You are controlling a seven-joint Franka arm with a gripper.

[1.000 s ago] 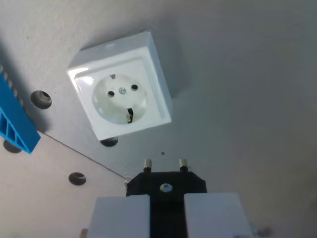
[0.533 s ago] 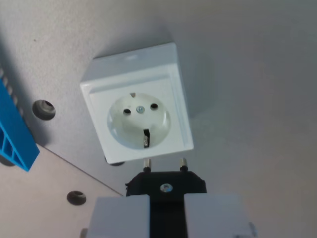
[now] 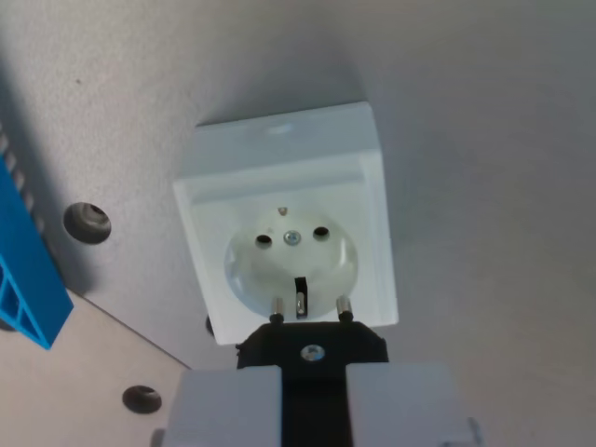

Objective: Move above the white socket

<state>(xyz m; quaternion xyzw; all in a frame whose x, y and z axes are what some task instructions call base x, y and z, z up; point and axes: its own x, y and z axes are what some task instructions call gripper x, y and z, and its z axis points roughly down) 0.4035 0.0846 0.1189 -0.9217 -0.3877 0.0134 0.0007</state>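
Gripper (image 3: 313, 396), with its two broad white fingers (image 3: 228, 410) pressed against a black two-pin plug (image 3: 312, 346), is clamped on that plug, whose metal pins point forward into the scene. The white square plastic wall socket (image 3: 291, 223) sits on the pale grey table (image 3: 484, 140), just beyond the pin tips; in the wrist view the pins overlap the lower rim of its round recess. Judging by its look, the socket is a rigid, smooth-moulded housing, probably fixed to the table, so it should not give or slide and needs no hold taken on it. The plug is stiff, light and held on its flat sides, a sound place to grip. A blue ribbed plastic piece (image 3: 28, 279) lies at the wrist view's left, well apart from the socket.
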